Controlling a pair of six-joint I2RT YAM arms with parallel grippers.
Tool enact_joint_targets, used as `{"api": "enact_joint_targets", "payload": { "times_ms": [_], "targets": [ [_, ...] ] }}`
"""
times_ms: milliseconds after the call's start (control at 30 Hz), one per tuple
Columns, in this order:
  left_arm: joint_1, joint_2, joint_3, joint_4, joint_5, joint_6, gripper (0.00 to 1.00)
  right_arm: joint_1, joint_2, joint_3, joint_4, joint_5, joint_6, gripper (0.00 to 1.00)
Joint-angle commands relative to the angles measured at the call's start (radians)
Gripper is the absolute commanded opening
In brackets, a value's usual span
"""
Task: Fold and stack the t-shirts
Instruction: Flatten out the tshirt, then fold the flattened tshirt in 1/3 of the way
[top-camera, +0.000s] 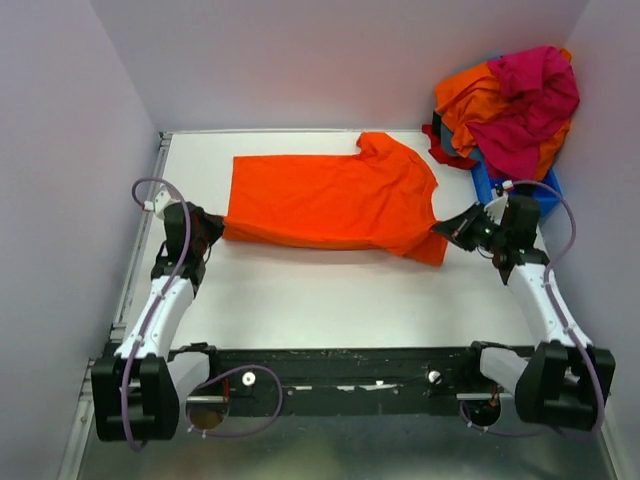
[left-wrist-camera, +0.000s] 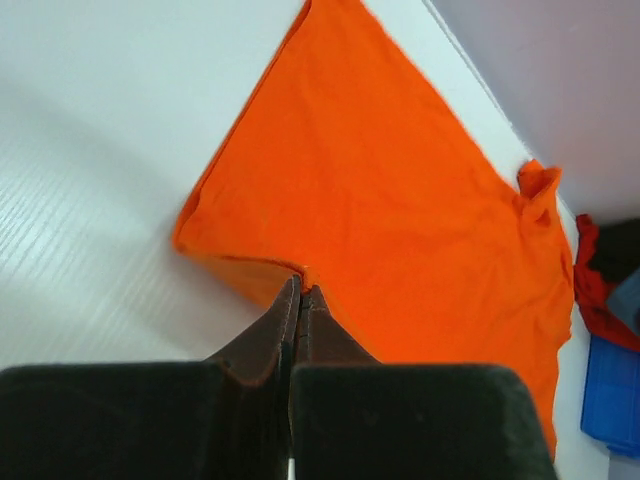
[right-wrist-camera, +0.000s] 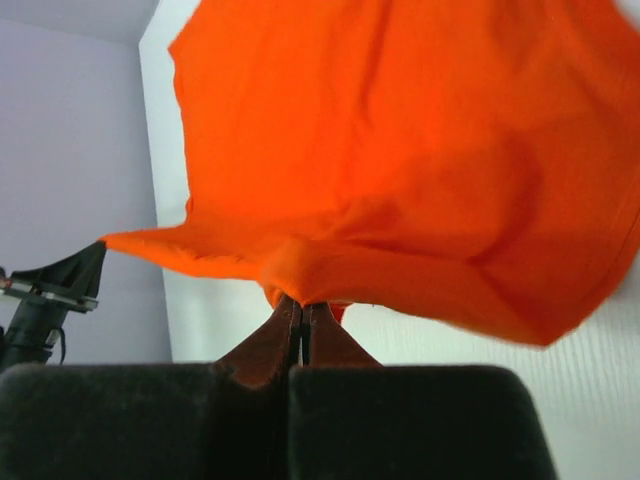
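**A:** Pale lilac walls (top-camera: 60, 150) box in a white table (top-camera: 300, 300), matte from above and finely ribbed up close. What lies on it?

**B:** One orange shirt (top-camera: 330, 205), spread sideways between the two pincers. It is plain soft cotton with shallow wrinkles. The straight hem end is toward the left pincer (top-camera: 213, 232), and a sleeve pokes out on the far side.

**A:** How does that pincer stand?

**B:** Its jaws are together, clamped on the near hem corner. The cloth fans out flat ahead of its tips.

**A:** And the right pincer (top-camera: 448, 228)?

**B:** It is pinched tight on the opposite near corner. There the cloth is raised off the table and sags in a broad fold just above and ahead of the tips.

**A:** What else is around?

**B:** Beyond the right pincer, toward its outer side, a blue hard-plastic bin (top-camera: 545, 190) sits in the far corner. It holds a crumpled heap (top-camera: 480, 100) of orange cloth with a pink shirt (top-camera: 535, 90) on top. A red shirt (top-camera: 445, 150) trails over the rim near the spread shirt's edge, though I cannot tell whether they touch.

**A:** Anything near the wrists?

**B:** Thin lilac cables (top-camera: 150, 185) loop behind each pincer, clear of the cloth.
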Motion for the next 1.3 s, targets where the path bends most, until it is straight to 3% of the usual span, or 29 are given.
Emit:
{"api": "enact_joint_targets", "payload": {
  "times_ms": [0,200,367,500,833,1267],
  "targets": [
    [0.001,-0.167,-0.185,0.008,-0.027,-0.052,0.0,-0.005,-0.212,-0.139,-0.053,0.103,-0.048,0.01],
    [0.0,-0.365,-0.299,-0.164,-0.028,-0.057,0.0,-0.005,-0.494,-0.257,-0.265,0.125,-0.079,0.01],
    [0.0,-0.439,-0.315,-0.219,-0.042,-0.054,0.0,-0.003,-0.54,-0.228,-0.333,0.138,-0.122,0.01],
    [0.0,-0.407,-0.301,-0.207,-0.051,-0.048,0.0,0.0,-0.427,-0.182,-0.293,0.134,-0.168,0.01],
    [0.0,-0.158,-0.175,-0.094,-0.054,-0.075,0.0,0.076,-0.041,0.066,-0.244,0.212,-0.209,0.01],
    [0.0,0.043,-0.066,-0.035,-0.1,-0.069,0.0,0.168,0.275,0.347,-0.288,0.29,-0.248,0.01]
  ]
}}
